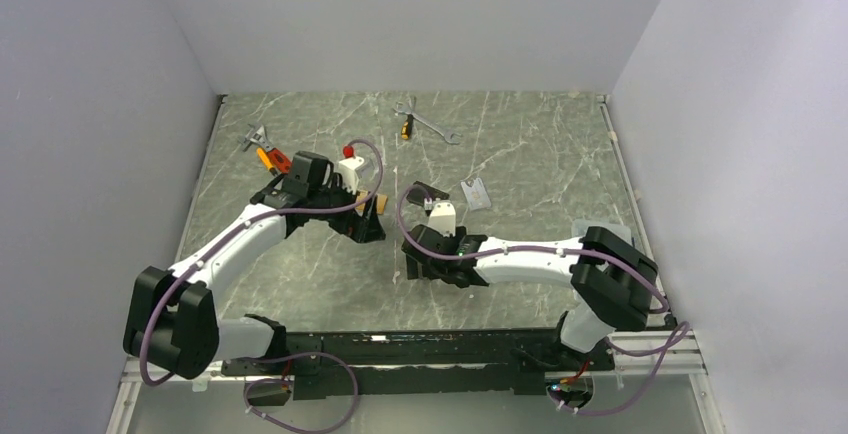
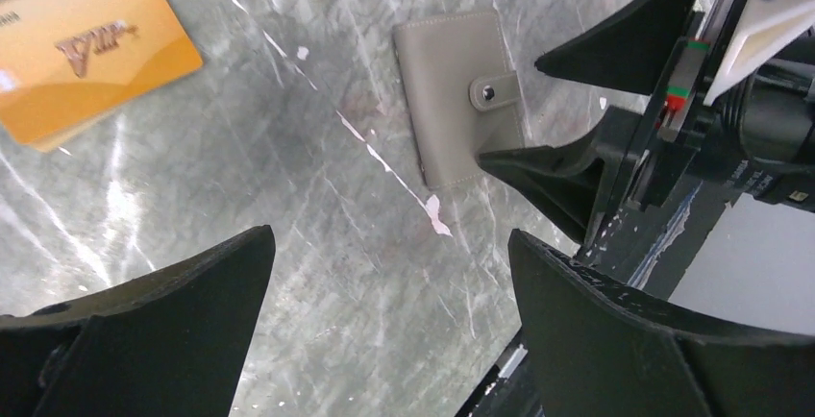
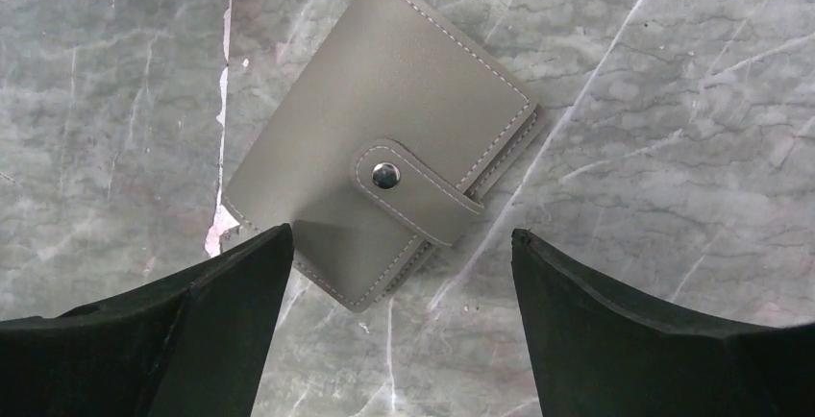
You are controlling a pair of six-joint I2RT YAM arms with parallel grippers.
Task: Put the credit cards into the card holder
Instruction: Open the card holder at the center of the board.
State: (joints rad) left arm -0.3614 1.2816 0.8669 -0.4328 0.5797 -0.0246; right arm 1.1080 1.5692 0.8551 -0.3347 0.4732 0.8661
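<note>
The stitched taupe card holder [image 3: 384, 129] lies flat, tab snapped, on the marbled worktop [image 3: 673, 100]. Black wedge-shaped right fingers [image 3: 173, 340] are spread apart above it. The left fingers [image 2: 144, 331] are also apart, nearby. A glossy orange card [image 2: 91, 47] lies apart from it.

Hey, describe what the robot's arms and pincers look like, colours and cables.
The left arm and right arm have white links, bulky black joints and a looping purple cable. The left pincer and right pincer have broad matte-black wedge fingers.
</note>
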